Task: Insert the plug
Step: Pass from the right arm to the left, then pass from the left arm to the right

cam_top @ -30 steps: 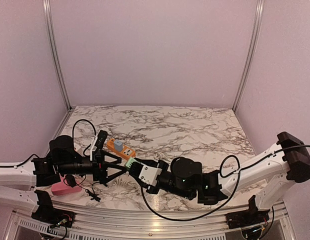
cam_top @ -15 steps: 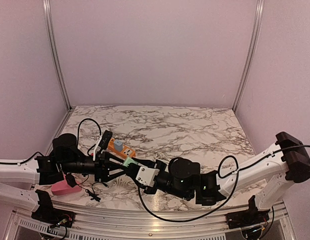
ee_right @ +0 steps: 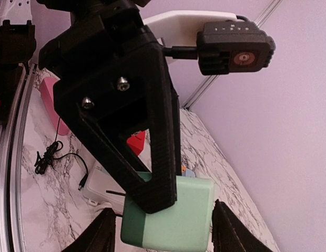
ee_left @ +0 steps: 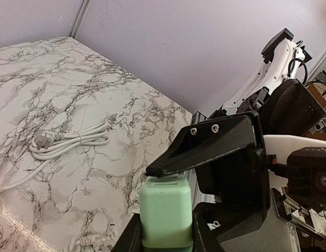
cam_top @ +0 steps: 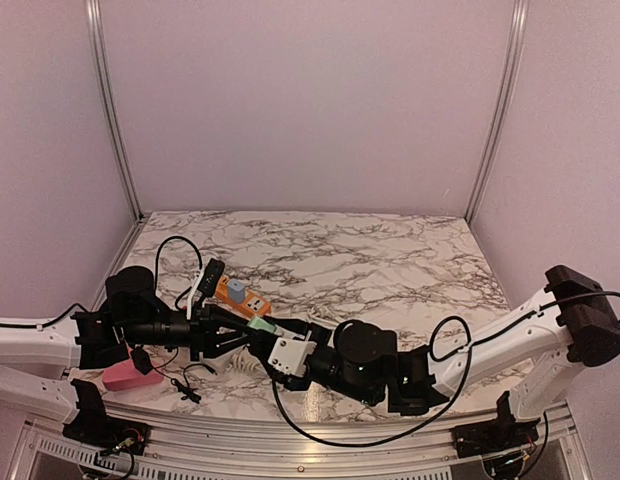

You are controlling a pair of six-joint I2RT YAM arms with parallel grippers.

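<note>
1. The left gripper is clenched on the green plug and holds it clear of the marble table.
2. The plug hangs over the table's near left part, just nearer than the orange power strip, not in a socket.
3. The right gripper has a finger on either side of the same plug. They are opening to release it.

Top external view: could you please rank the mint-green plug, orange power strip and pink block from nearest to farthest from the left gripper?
1. The mint-green plug, clamped in the left gripper.
2. The orange power strip, just behind.
3. The pink block, near-left edge.
</note>
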